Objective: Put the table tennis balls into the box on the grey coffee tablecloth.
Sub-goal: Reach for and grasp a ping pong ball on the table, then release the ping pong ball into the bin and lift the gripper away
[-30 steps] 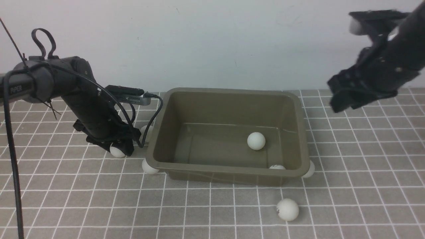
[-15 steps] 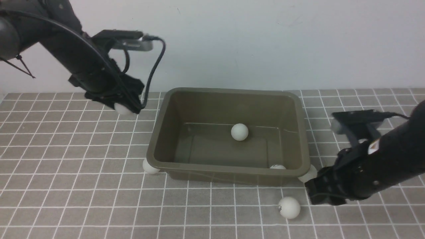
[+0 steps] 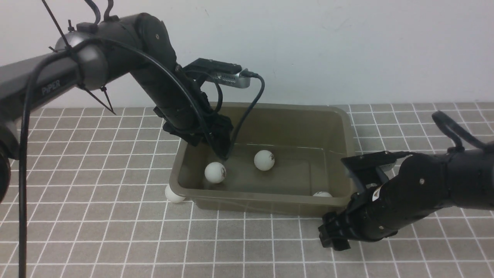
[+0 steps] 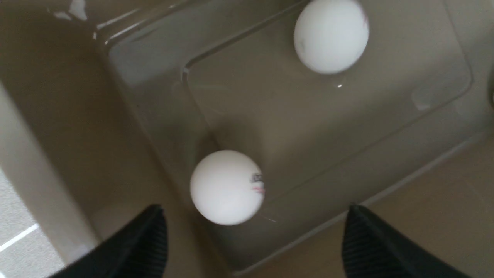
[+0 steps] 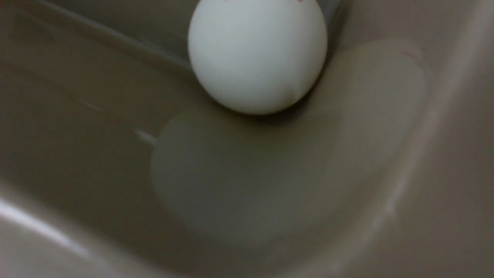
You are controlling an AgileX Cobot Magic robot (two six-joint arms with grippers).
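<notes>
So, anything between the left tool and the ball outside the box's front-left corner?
Yes: the wall and rim of the box. The left tool hangs open over the inside; the ball sits on the cloth outside, tucked against that corner.

The word "PiPER" stands in pale letters on the left arm (image 3: 50,88). Two table tennis balls (image 3: 215,172) in the box (image 3: 270,203) have small dark prints, too blurred to read. The sticker (image 3: 376,195) on the right arm (image 3: 424,185) is also unreadable.
</notes>
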